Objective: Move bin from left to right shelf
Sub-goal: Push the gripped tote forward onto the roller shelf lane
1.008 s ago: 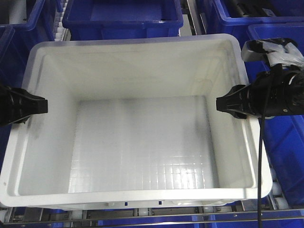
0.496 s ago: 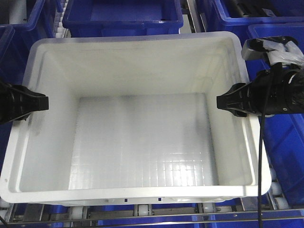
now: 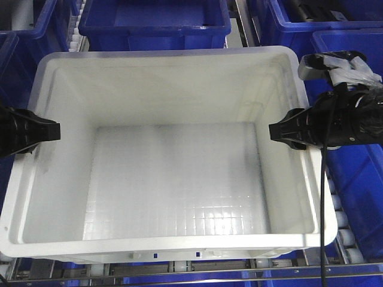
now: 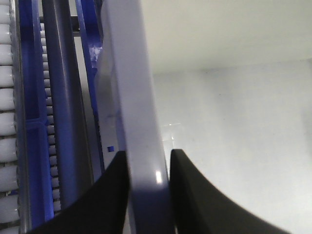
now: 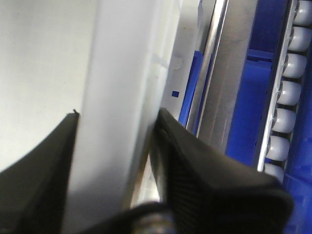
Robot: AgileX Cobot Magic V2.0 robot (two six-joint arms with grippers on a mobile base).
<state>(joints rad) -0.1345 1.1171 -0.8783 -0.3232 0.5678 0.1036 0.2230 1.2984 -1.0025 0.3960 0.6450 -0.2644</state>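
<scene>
right claw (image 5: pixel 117 161) clamped across white bin (image 5: pixel 122 87) rim; silver rail (image 5: pixel 214 73) | white rollers (image 5: pixel 287 92) beside

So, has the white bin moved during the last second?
Yes. The bin has slid a little down the front view, away from the far blue bin.

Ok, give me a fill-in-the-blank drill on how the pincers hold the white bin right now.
1. The left pincer and the right pincer each straddle a side ____ of the bin.
2. The inside of the bin holds ____.
3. The neighbouring bins around it are ____ in colour.
4. In the right wrist view, a row of white ____ runs down the far right edge.

Missing words: rim; nothing; blue; rollers
</scene>
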